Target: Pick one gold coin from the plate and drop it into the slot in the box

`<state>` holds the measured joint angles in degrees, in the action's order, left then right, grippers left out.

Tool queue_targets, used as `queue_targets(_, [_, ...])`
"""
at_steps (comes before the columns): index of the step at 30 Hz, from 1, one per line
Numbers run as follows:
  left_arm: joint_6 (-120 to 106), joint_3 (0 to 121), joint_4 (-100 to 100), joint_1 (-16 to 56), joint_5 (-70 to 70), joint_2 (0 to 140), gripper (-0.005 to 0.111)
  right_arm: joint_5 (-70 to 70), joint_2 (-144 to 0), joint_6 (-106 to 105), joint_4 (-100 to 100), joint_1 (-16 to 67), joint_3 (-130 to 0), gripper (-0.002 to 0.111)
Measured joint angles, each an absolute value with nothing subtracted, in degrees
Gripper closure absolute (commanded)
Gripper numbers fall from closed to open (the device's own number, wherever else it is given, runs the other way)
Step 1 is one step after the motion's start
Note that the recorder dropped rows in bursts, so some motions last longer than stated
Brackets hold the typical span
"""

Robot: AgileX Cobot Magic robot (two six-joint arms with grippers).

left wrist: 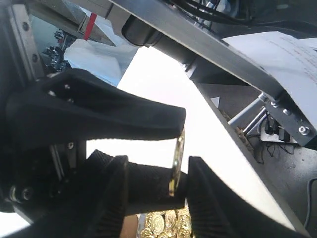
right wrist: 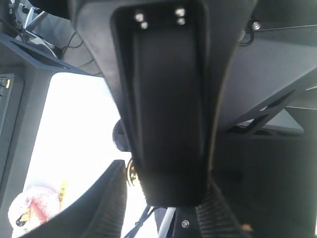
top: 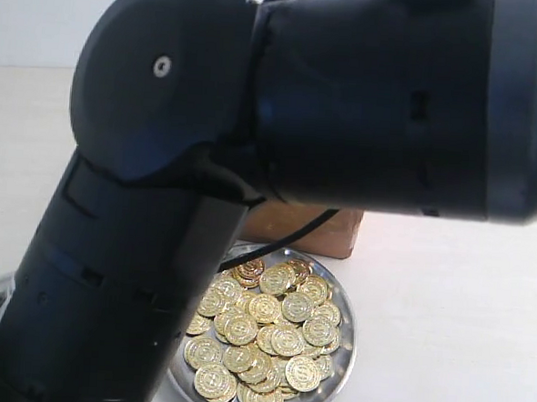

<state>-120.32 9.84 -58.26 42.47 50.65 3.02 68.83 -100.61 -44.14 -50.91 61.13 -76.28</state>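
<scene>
Exterior view: a black arm (top: 255,118) sits so close to the lens that it covers most of what I can see. Below it the plate (top: 348,352) rests on the white table (top: 453,313). It is heaped with gold coins (top: 274,333) that overlap and cover nearly all of its floor. Just behind the plate stands the box (top: 308,229); I get only a strip of its brown side wall, the top face being hidden by the arm. A thin black cable (top: 289,240) hangs across the box front and the plate's far rim.

Left wrist view: the left gripper (left wrist: 177,159) is pinched narrow on 1 held coin (left wrist: 177,146), which stands on edge between black fingertips (left wrist: 168,124). 2 ribbed black pieces (left wrist: 109,198) flank the grip. Between them, far underneath, part of the heap shows, so the held coin is in the air, well apart from the plate.

Right wrist view: the right gripper (right wrist: 166,196) shows me mainly the back of 1 broad black finger, and I cannot tell whether it is wide or closed. A sliver of gold rim (right wrist: 131,173) peeks out just beside that finger.
</scene>
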Motion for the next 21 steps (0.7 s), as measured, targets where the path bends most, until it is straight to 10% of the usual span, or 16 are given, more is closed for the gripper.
queue_targets(4, [-120.2, 9.5, -57.9, 42.5, 51.2, 3.0, 0.092, 67.8, -100.6, -44.1, -50.1, 61.2, -76.3, 0.078])
queue_targets(21, [-117.8, 9.5, -56.2, 42.6, 51.9, 3.0, 0.107, 67.1, -100.6, -44.0, -47.1, 61.3, -76.3, 0.078])
